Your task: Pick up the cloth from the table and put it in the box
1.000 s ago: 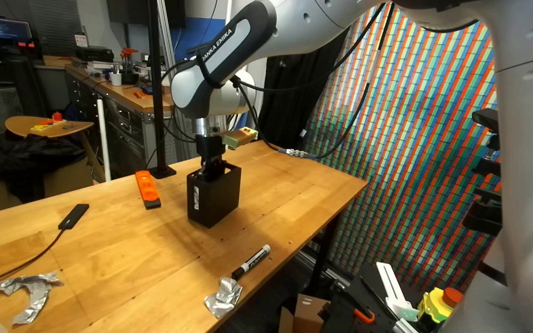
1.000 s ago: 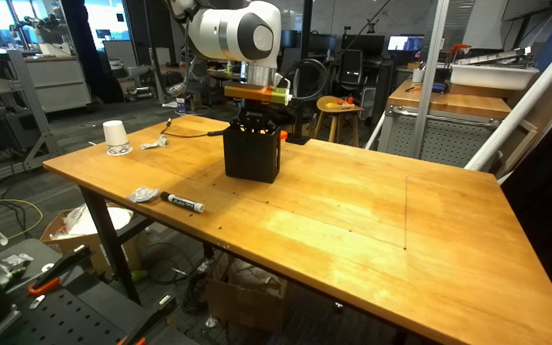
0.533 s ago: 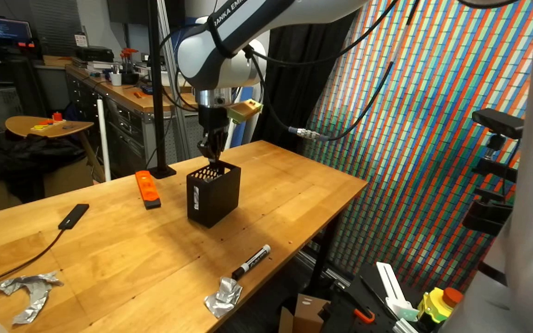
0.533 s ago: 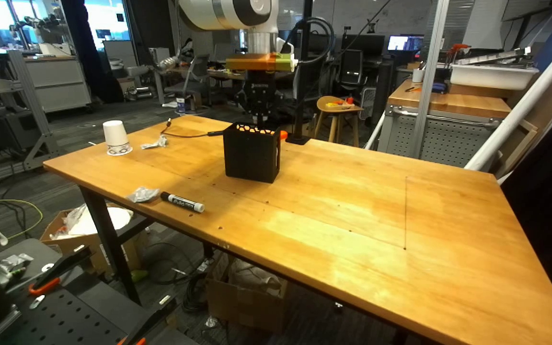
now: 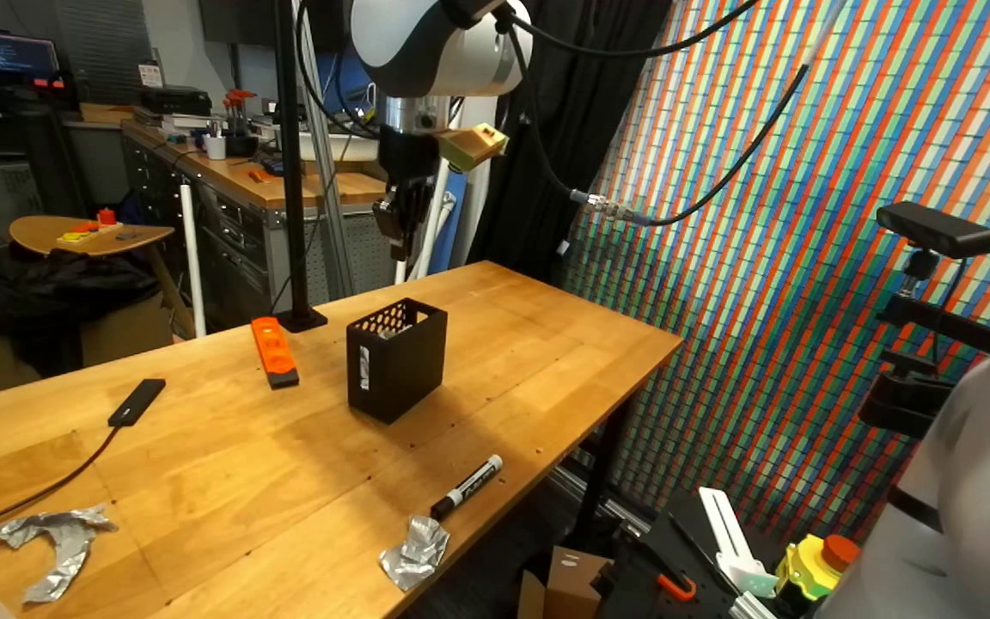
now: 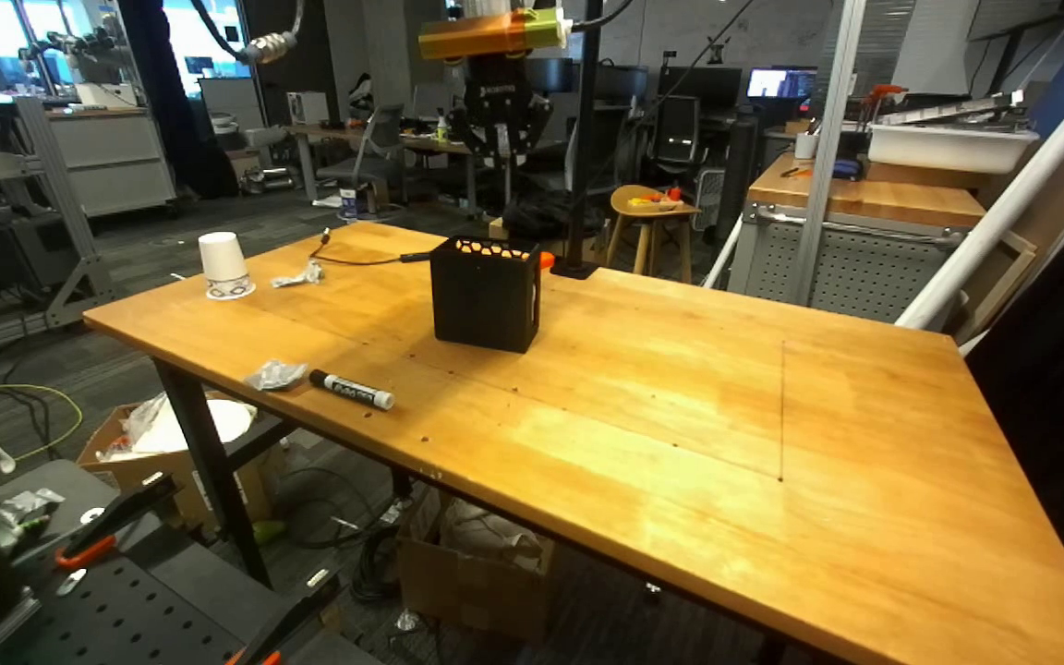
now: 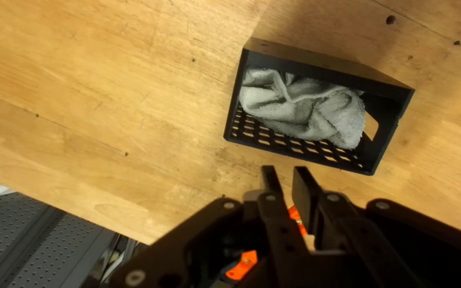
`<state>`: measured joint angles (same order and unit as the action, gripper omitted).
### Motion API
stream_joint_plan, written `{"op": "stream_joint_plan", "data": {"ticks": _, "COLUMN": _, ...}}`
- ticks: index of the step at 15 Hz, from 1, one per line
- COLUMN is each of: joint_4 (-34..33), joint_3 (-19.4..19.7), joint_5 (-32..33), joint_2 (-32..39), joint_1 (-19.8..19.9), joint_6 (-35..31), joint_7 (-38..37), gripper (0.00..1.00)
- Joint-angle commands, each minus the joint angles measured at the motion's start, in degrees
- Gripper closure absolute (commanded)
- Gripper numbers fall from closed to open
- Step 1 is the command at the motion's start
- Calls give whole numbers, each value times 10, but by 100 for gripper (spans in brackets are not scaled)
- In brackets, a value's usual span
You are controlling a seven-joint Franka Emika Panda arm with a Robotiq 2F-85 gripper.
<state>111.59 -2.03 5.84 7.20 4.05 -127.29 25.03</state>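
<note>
The black box [image 5: 396, 370] stands upright on the wooden table in both exterior views, and also [image 6: 484, 300]. In the wrist view the box [image 7: 326, 66] is seen from above, with perforated and cut-out walls. The crumpled grey-white cloth [image 7: 306, 106] lies inside it. In an exterior view a little of the cloth [image 5: 392, 334] shows through the opening; elsewhere the box wall hides it. My gripper [image 7: 285, 170] is empty, with its fingers a small gap apart. In both exterior views the gripper [image 5: 400, 245], also [image 6: 502, 157], hangs well above the box, touching nothing.
An orange level [image 5: 273, 351] lies beside the box, near a black post [image 5: 293, 215]. A marker [image 5: 467, 487] and crumpled foil [image 5: 415, 553] lie near the table edge. More foil [image 5: 61, 550], a black hub with cable [image 5: 137, 401] and a paper cup [image 6: 223, 263] are farther off.
My gripper has risen from inside the box to well above it, drifting slightly sideways. The box has not moved, and the gripper has come away without the cloth.
</note>
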Motion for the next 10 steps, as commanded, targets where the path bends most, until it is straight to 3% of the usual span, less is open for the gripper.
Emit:
{"op": "stream_joint_plan", "data": {"ticks": 1, "joint_4": 4, "joint_3": 8, "joint_5": -1, "joint_2": -10, "joint_1": -8, "joint_6": 0, "joint_7": 1, "gripper": 75}}
{"op": "stream_joint_plan", "data": {"ticks": 2, "joint_4": 8, "joint_3": 8, "joint_5": -1, "joint_2": -17, "joint_1": -8, "joint_6": -1, "joint_7": 1, "gripper": 66}}
{"op": "stream_joint_plan", "data": {"ticks": 3, "joint_4": 12, "joint_3": 8, "joint_5": -1, "joint_2": -22, "joint_1": -9, "joint_6": -1, "joint_7": 1, "gripper": 63}}
{"op": "stream_joint_plan", "data": {"ticks": 10, "joint_4": 18, "joint_3": 8, "joint_5": -1, "joint_2": -24, "joint_1": -9, "joint_6": -3, "joint_7": 1, "gripper": 64}}
